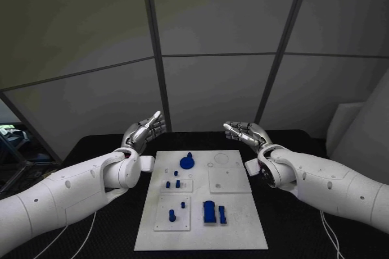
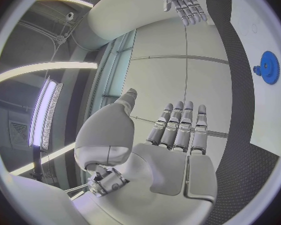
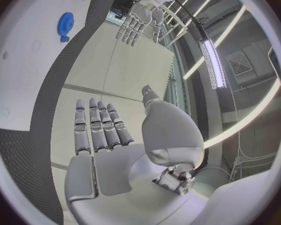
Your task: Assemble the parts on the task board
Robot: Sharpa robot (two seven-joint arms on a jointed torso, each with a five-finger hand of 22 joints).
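The white task board (image 1: 243, 225) lies in the middle of the black table. On it are a round blue gear (image 1: 187, 162) at the far end, small blue pegs (image 1: 172, 183) in the middle left, and taller blue blocks (image 1: 214, 212) plus a peg (image 1: 172, 216) near the front. My left hand (image 1: 144, 131) is raised beyond the board's far left corner, fingers straight and apart, holding nothing. My right hand (image 1: 245, 133) hovers beyond the far right corner, likewise spread and empty. The gear (image 2: 269, 67) and my right hand (image 2: 183, 2) appear in the left wrist view; the gear (image 3: 65, 24) and my left hand (image 3: 140, 21) appear in the right wrist view.
Grey partition panels (image 1: 211, 90) stand behind the table. A round recess (image 1: 221, 157) and a square inset plate (image 1: 226, 180) mark the board's right half. Black table surface (image 1: 284, 231) runs along both sides of the board.
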